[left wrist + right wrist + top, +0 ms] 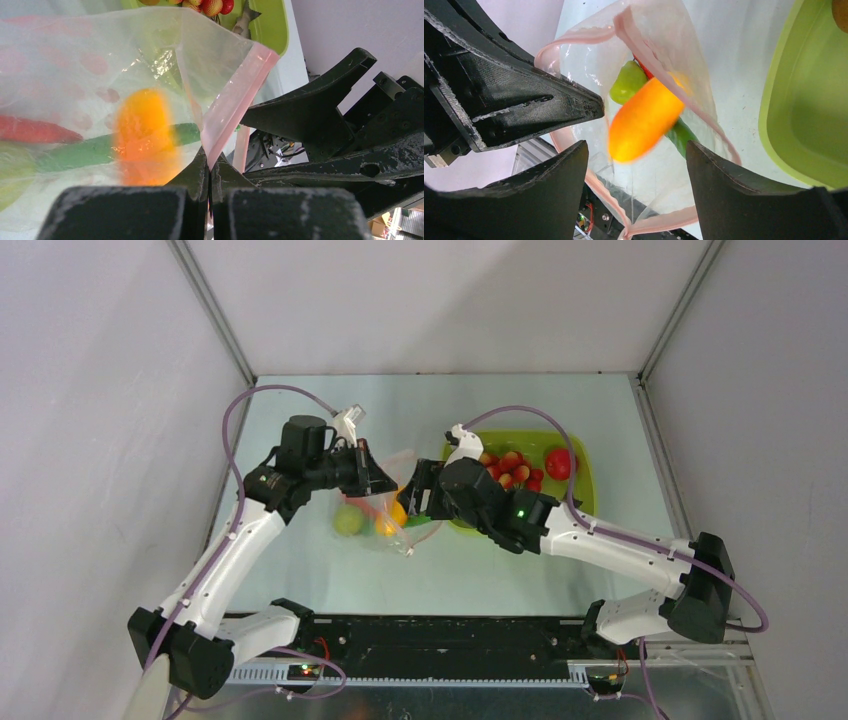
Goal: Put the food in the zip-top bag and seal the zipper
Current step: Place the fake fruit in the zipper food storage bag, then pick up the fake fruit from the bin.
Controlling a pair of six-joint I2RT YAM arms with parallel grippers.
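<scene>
The clear zip-top bag (400, 530) hangs with its mouth held open. My left gripper (210, 162) is shut on the pink zipper (235, 100) at the mouth's edge. My right gripper (636, 147) stands open just above the mouth, with nothing between its fingers. An orange-yellow piece (644, 120) shows blurred inside the mouth, touching neither finger. Deeper in the bag lie a green lime (348, 520), a long green pod (75, 152) and a red piece (35, 131). More food is in the tub: a red tomato (560, 462) and several strawberries (510, 470).
The lime-green tub (584, 490) stands right of the bag, close behind my right wrist. The grey walls of the enclosure rise at the back and on both sides. The two grippers are close together over the bag.
</scene>
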